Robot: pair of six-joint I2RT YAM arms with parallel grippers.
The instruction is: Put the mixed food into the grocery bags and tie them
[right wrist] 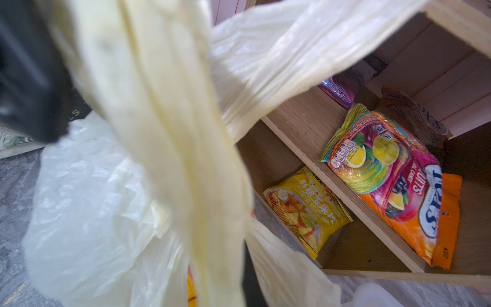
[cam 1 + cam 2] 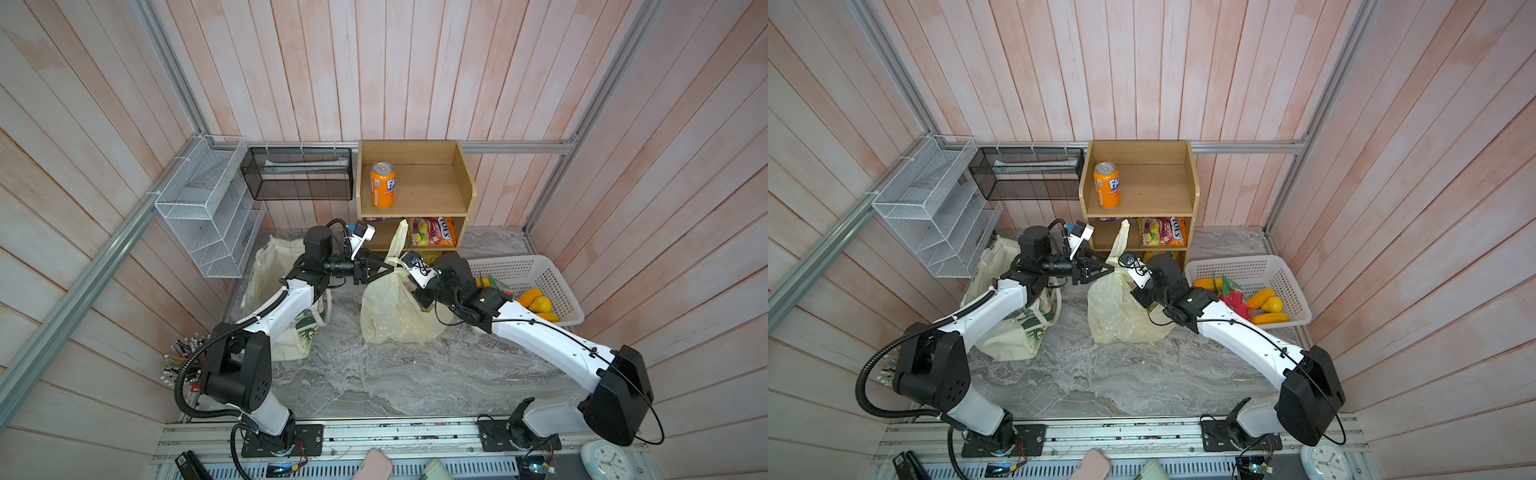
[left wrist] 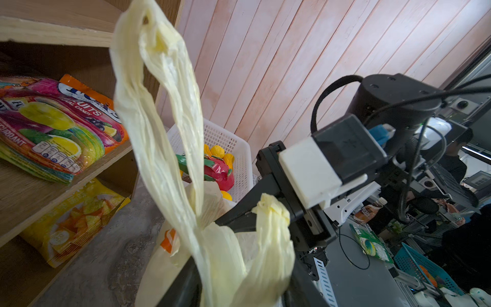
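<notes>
At table centre, both top views: plastic bag [image 2: 386,311] [image 2: 1113,311] standing on the marble table [image 2: 395,374], with both arms meeting at its gathered neck.

Step in hand, as judged: tying the handles of this bag. One handle loop [image 2: 400,237] [image 3: 159,106] stands tall. The other, a short loop [image 3: 271,212], lies at the right gripper [image 3: 228,220].

Left gripper [image 2: 388,268] [image 2: 1111,269]: the jaws stand partly apart with bunched plastic between them. Whether they clamp it cannot be told.

Right gripper: closed fully, apparently pinching the short loop; in the right wrist view the plastic fills much of the frame.

Canvas tote [image 2: 270,257] [image 2: 992,266]: far left, partly under the left arm, its handles not tied.

Mixed food: visible in the white basket and on the shelf. More is presumably inside the bags, though no view confirms this.

Next move, as judged: cross one loop over the other and draw the two apart, which needs a firm hold on each.

Edges: the wooden shelf [image 2: 467,183] stands just behind the tall loop, where its boards could snag the film. The white basket [image 2: 536,266] lies close to the right arm.

Open room: the near half of the table, so pulling nearward looks safest.
</notes>
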